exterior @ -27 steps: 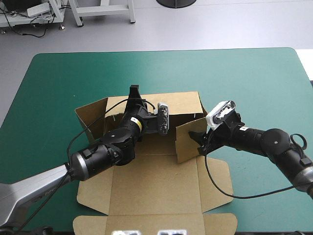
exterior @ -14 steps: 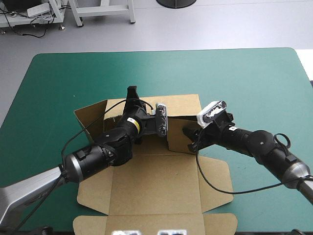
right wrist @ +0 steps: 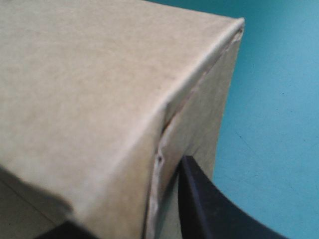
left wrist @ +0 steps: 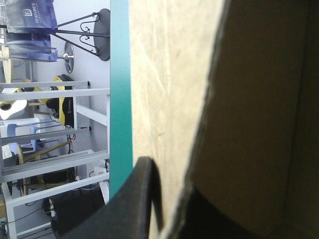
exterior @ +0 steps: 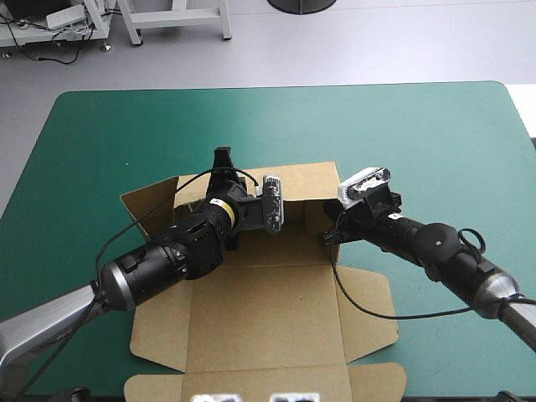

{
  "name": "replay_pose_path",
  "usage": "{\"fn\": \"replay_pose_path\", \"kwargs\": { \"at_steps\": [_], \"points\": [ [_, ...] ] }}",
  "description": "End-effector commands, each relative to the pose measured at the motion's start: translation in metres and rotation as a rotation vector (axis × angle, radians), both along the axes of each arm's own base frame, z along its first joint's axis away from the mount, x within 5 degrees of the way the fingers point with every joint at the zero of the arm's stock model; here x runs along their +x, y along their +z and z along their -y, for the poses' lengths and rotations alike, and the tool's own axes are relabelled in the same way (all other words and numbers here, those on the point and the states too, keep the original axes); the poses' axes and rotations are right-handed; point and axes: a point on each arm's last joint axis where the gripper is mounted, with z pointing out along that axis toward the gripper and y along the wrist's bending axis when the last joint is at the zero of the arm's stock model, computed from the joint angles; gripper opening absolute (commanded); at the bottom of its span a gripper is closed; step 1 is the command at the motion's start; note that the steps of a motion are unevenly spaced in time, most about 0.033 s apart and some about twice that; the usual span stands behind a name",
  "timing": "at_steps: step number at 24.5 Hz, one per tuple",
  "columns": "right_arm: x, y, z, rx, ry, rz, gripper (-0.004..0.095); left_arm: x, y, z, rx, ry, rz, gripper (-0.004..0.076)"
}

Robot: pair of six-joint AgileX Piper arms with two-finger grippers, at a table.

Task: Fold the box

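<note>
Around the box [exterior: 251,310], wide teal-green cover [exterior: 402,134].

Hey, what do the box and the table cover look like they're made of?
The box looks like plain brown cardboard, matte and unprinted: the wrist views show a rough, fibrous cut edge and creased folds. The teal-green cover looks like a smooth matte sheet, perhaps rubber or vinyl; the look leaves that open.
</note>
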Motion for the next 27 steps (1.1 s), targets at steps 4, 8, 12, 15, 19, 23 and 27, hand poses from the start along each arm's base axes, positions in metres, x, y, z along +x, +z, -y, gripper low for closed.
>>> {"fn": "replay_pose_path", "kwargs": {
  "at_steps": [4,8,12,15,19,23,27],
  "points": [
    [-0.011,0.008,-0.02,0.061,0.151,-0.044,-0.0024,-0.013,0.009,0.013,-0.16,-0.072,-0.064,0.0015],
    [-0.011,0.008,-0.02,0.065,0.141,-0.046,-0.0025,-0.017,0.016,0.013,-0.212,-0.095,-0.058,0.0037],
    [-0.007,0.009,-0.017,0.077,0.081,-0.042,-0.0024,-0.022,0.026,0.011,-0.283,-0.087,-0.085,0.0179],
    [-0.006,0.009,-0.016,0.075,0.066,-0.035,-0.0024,-0.028,0.034,0.008,-0.276,-0.075,-0.09,0.0297],
    [-0.003,0.01,-0.014,0.077,0.02,-0.02,-0.0025,-0.052,0.038,0.016,-0.206,-0.143,-0.075,0.0328],
    [0.0,0.011,-0.011,0.085,-0.023,-0.011,-0.0024,-0.089,0.058,0.015,-0.304,-0.158,-0.114,0.0328],
    [0.002,0.012,-0.009,0.087,-0.06,0.001,-0.0025,-0.096,0.108,-0.028,-0.512,-0.061,-0.076,0.0328]
  ]
}}
